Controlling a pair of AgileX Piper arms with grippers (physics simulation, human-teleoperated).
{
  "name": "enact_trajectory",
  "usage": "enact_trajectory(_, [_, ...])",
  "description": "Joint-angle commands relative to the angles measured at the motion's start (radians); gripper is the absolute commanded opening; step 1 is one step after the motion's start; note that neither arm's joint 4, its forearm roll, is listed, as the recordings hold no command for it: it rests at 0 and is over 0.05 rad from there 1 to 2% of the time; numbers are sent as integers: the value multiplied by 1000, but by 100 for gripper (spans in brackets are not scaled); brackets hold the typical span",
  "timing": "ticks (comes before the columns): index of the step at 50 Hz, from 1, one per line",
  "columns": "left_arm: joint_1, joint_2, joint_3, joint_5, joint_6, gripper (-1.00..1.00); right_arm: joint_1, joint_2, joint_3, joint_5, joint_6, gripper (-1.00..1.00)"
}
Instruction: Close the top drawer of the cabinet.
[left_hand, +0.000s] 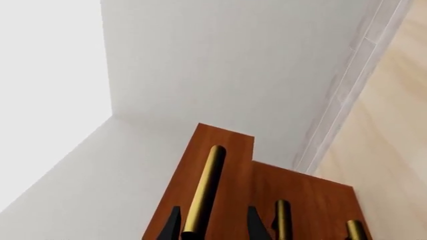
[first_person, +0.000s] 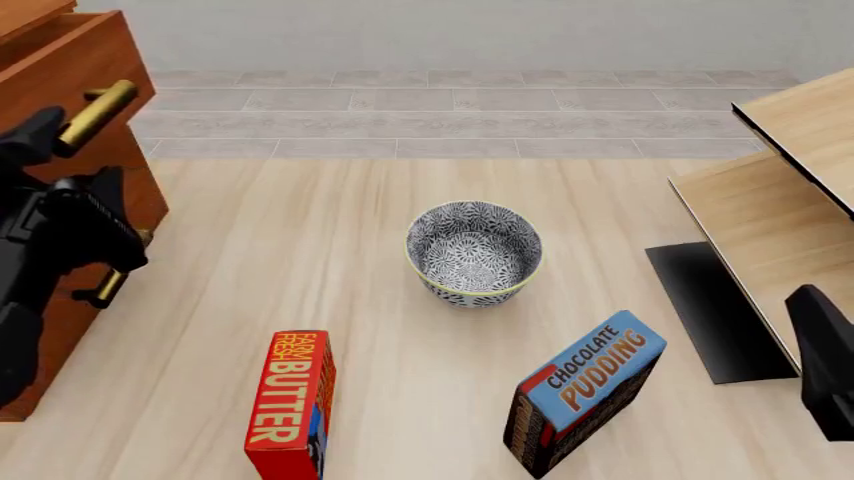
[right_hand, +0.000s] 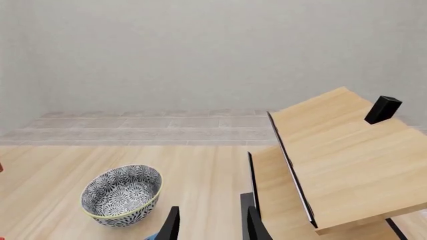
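Observation:
The reddish-brown cabinet (first_person: 139, 190) stands at the left edge of the front view. Its top drawer (left_hand: 228, 146) sticks out further than the two lower fronts. The drawer's brass bar handle (left_hand: 207, 185) also shows in the front view (first_person: 96, 110). My left gripper (left_hand: 215, 227) is open, with one finger on each side of that handle and a gap beside it. In the front view the left arm (first_person: 60, 220) covers much of the cabinet front. My right gripper (right_hand: 212, 227) is open and empty, far from the cabinet.
A patterned bowl (first_person: 474, 250) sits mid-floor. A red butter box (first_person: 291, 405) and a blue chocolate pudding box (first_person: 585, 392) stand nearer me. Pale light-wood furniture with black edges (first_person: 781, 215) is on the right, and the right arm (first_person: 827, 370) is below it.

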Motion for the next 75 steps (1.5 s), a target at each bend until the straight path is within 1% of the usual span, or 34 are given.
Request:
enact_trajectory(1, [47, -16, -3, 4, 0, 100, 3, 0, 1, 0, -1, 100])
enact_trajectory(9, [53, 4, -9, -11, 6, 100, -2, 0, -1, 1, -1, 100])
enact_trajectory(11, [56, -5, -12, 2, 2, 100, 1, 0, 0, 1, -1, 100])
enact_trajectory(23, [77, 11, -16, -8, 3, 100, 2, 0, 4, -4, -4, 100])
enact_trajectory(30, [89, 3, -23, 6, 0, 100, 4, 0, 4, -4, -4, 100])
enact_trajectory(43, [100, 20, -21, -9, 6, 100, 5, 0, 3, -4, -5, 100])
enact_trajectory(65, [134, 8, -46, 30, -1, 100, 4, 0, 1, -3, -4, 100])
enact_trajectory(75, [144, 21, -45, 20, 1, 100, 4, 0, 1, -3, -4, 100])
